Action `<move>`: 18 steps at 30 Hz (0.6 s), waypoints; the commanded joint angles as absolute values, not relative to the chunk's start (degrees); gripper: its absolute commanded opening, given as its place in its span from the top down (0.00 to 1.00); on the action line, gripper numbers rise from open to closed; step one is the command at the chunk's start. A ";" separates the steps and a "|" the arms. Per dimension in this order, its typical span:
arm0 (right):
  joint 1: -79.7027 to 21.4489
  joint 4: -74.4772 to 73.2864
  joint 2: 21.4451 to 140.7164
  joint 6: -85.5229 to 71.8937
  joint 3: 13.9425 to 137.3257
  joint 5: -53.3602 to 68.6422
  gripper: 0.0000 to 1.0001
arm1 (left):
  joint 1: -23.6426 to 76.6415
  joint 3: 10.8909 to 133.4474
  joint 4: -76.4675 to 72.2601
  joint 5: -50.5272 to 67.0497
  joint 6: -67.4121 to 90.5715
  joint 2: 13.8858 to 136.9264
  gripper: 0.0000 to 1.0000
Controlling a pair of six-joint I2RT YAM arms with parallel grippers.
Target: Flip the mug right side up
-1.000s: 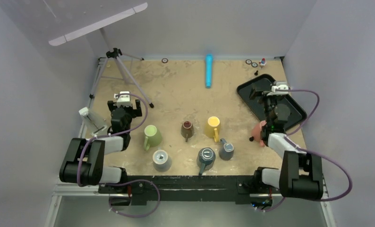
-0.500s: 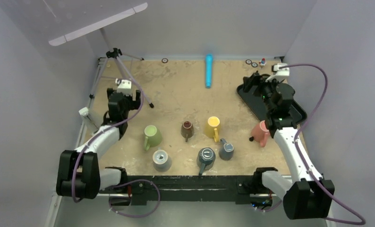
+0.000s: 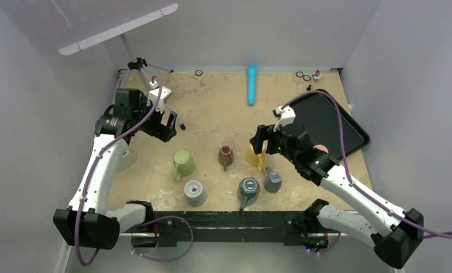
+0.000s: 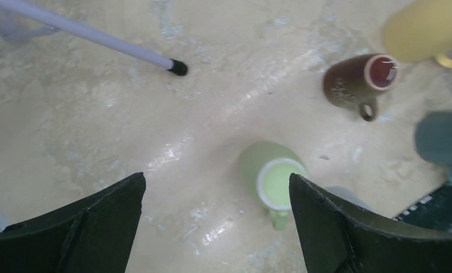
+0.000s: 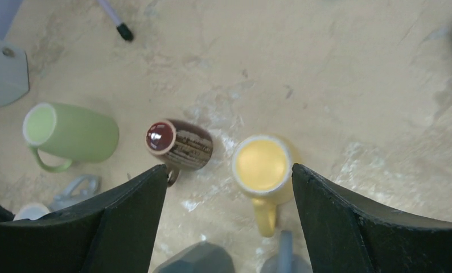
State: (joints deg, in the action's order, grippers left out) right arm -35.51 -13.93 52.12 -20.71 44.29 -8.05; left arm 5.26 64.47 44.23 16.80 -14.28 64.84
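Several mugs stand in the middle of the table. A green mug (image 3: 184, 165) (image 4: 272, 176) and a brown mug (image 3: 225, 155) (image 5: 181, 143) stand base up. The yellow mug (image 3: 257, 154) (image 5: 262, 165) stands base up. A grey mug (image 3: 194, 192) sits base up near the front. My right gripper (image 3: 262, 139) (image 5: 229, 168) hovers open above the yellow mug and holds nothing. Further back and left, my left gripper (image 3: 165, 122) (image 4: 215, 182) hangs open and empty, with the green mug below its right finger.
Two blue-grey mugs (image 3: 247, 190) (image 3: 272, 181) sit near the front edge. A pink mug (image 3: 321, 149) shows behind my right arm, by the black tray (image 3: 337, 122). A tripod (image 3: 150, 85) stands at the back left and a blue cylinder (image 3: 251, 85) at the back.
My right arm swung from over the tray to above the yellow mug, its jaws narrowing slightly. My left arm rose and stretched out towards the table's middle, still wide open.
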 commanded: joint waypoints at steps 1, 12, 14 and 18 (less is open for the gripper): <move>-43.52 -20.00 55.79 -30.79 42.81 -19.23 0.18 | 4.99 75.08 62.20 30.17 -16.48 67.17 0.00; -49.21 -18.39 68.12 -40.00 41.66 -27.38 0.33 | 5.01 77.03 60.30 29.04 -10.35 67.22 0.02; -49.19 -17.21 69.80 -40.48 41.16 -27.33 0.36 | 5.02 77.18 60.23 28.10 -10.38 67.04 0.02; -49.12 -14.26 72.53 -39.69 40.17 -27.46 0.49 | 5.01 77.02 59.95 27.58 -10.31 66.80 0.04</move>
